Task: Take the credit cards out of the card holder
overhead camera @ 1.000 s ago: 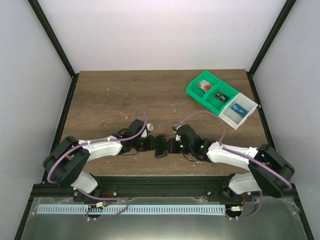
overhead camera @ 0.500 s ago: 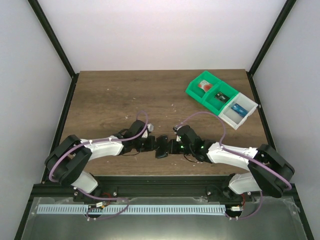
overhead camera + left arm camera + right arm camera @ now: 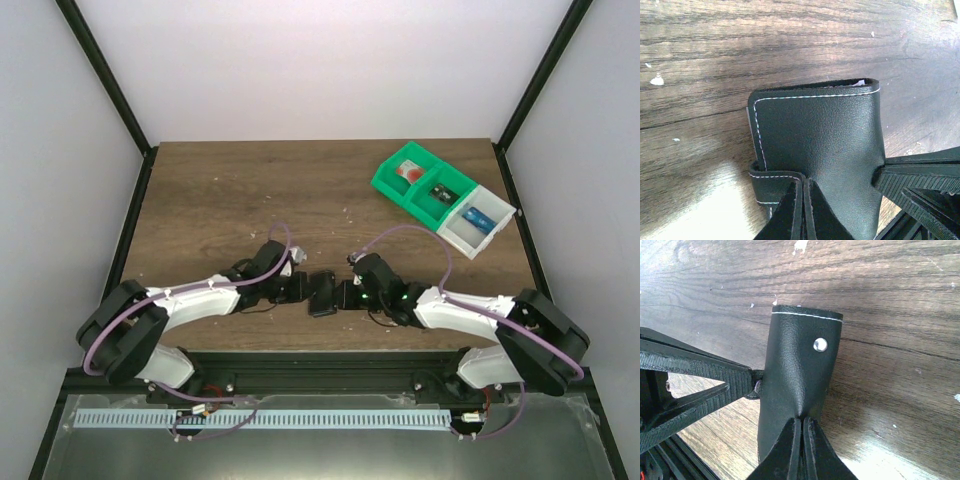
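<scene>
Left tool [image 3: 803,210] and right tool [image 3: 801,445] each clenched on opposite edges of dark card holder [image 3: 825,135], near-middle of surface [image 3: 715,50], likely bracing to spread it; cards hidden

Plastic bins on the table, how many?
3, in a row at the far right of the wooden table: one green plastic bin leftmost, a second green plastic bin in the middle, a white plastic bin rightmost.

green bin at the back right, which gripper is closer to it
Right. The right gripper is shut on the right side of the card holder, the side toward the green bin. The left gripper is shut on the holder's left side, farther from the bin.
</scene>
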You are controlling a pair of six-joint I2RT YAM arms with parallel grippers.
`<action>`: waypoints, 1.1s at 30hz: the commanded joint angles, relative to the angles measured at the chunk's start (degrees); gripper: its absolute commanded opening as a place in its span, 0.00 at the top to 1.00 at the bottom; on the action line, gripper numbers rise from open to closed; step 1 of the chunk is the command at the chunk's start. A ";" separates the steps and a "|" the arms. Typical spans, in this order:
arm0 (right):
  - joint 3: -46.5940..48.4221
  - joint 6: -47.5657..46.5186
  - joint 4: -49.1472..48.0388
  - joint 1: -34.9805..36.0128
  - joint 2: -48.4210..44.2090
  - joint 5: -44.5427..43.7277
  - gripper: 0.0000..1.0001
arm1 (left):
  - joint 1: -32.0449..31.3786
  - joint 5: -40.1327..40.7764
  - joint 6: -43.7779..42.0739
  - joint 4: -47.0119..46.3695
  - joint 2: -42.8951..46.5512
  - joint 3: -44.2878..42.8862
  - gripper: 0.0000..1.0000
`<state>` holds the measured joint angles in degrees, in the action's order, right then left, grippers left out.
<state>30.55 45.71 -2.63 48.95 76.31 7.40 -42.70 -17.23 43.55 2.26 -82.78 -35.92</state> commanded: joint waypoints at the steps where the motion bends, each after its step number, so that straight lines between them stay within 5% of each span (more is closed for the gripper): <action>1: -0.83 -0.71 2.67 0.36 -1.49 -3.91 0.99 | 0.18 3.18 -0.76 2.13 1.78 1.06 1.00; 26: -1.26 -1.27 4.88 -0.43 0.84 -8.68 0.99 | 0.47 3.55 0.24 3.13 6.32 5.46 1.00; 33: 5.21 -0.72 14.57 1.72 1.62 -10.28 0.62 | 0.54 -4.09 5.21 -6.26 8.06 9.78 1.00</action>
<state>30.92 44.80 5.39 49.12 77.91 0.23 -42.30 -17.39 46.02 0.67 -75.66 -27.33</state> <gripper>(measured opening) 0.305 0.020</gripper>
